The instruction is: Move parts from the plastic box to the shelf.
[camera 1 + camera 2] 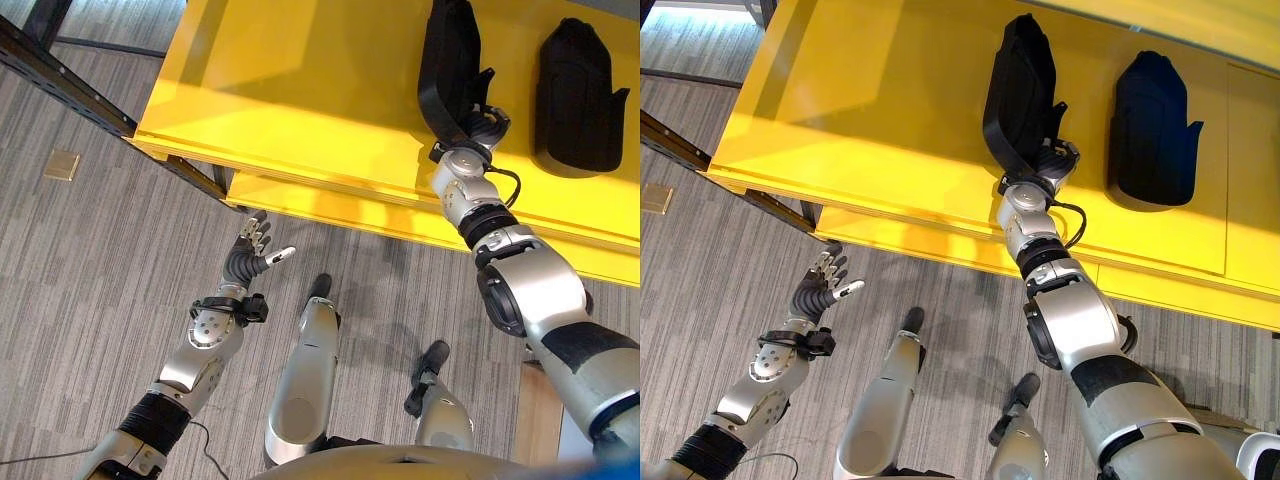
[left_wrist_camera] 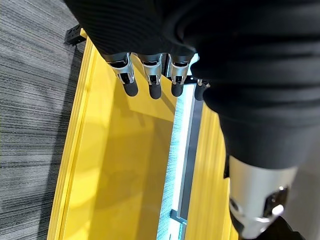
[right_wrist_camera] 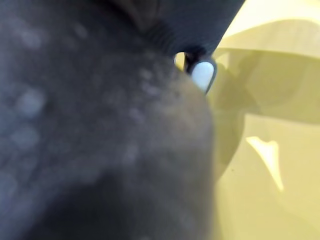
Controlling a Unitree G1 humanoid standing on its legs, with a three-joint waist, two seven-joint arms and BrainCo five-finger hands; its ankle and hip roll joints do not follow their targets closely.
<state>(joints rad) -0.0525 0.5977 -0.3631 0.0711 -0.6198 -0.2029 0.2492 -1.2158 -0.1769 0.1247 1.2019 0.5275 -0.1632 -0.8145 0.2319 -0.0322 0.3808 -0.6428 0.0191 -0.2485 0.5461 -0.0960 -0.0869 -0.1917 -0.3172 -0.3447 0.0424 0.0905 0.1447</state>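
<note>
The left arm comes in from the lower left, bent at the elbow, its forearm rising toward the shelf edge. The left robot hand is lifted in the air with fingers straight and spread, thumb held apart (nothing between them). The right arm reaches up and forward from the lower right, nearly straight, wrist turned over the shelf. The right robot hand lies against a black part, its fingers hidden behind it.
</note>
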